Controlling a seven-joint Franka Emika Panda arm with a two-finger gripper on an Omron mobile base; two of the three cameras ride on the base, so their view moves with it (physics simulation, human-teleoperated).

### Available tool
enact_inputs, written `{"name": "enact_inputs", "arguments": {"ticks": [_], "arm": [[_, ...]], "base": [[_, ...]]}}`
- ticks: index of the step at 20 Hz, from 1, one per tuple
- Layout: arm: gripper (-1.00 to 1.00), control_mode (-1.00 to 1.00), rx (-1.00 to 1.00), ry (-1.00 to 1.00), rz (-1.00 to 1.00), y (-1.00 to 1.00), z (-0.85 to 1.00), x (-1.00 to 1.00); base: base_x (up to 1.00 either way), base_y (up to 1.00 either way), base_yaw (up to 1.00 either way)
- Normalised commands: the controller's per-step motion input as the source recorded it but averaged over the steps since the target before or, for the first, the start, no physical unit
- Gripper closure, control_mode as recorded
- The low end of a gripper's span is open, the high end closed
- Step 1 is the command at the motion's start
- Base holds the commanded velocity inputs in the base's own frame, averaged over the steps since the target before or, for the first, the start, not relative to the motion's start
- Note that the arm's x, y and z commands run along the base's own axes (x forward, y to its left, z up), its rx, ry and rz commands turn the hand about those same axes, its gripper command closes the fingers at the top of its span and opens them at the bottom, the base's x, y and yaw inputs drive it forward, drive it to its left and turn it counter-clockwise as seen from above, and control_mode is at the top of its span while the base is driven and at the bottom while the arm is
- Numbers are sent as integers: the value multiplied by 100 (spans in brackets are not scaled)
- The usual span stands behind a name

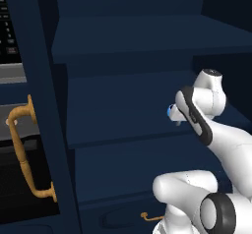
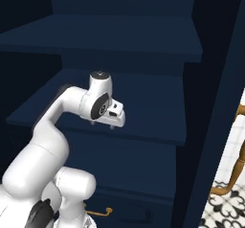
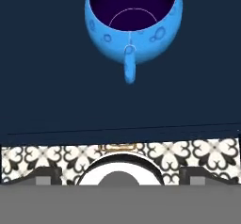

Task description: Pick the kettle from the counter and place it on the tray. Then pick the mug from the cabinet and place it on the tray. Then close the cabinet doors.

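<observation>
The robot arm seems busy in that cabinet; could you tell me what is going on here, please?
The white arm is reaching into the open navy cabinet, its gripper above a shelf. The hand view looks down on the blue mug, upright on that shelf with its handle toward the camera. Nothing is held yet; the mug stands untouched.

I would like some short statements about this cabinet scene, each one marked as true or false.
1. The small bright blue mug stands on a navy blue cabinet shelf. True.
2. The mug lies on its side. False: it stands upright, its dark inside showing from above.
3. The gripper holds the mug. False: it hangs above the shelf, apart from the mug.
4. A curved brass handle shows on the left door. True.
</observation>
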Motion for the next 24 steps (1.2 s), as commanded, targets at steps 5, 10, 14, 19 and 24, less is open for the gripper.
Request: {"name": "enact_inputs", "arguments": {"ticks": [5, 10, 14, 19, 24], "arm": [[-100, -100, 0, -1, 0, -13, -35, 45], [-100, -100, 0, -11, 0, -8, -27, 26], [-100, -100, 0, -23, 0, -10, 0, 0], [-100, -100, 0, -14, 0, -1, 3, 0], [-100, -100, 0, 0, 0, 12, -2, 0]], "base": [[0, 0, 0], [0, 0, 0], [0, 0, 0], [0, 0, 0], [0, 0, 0]]}}
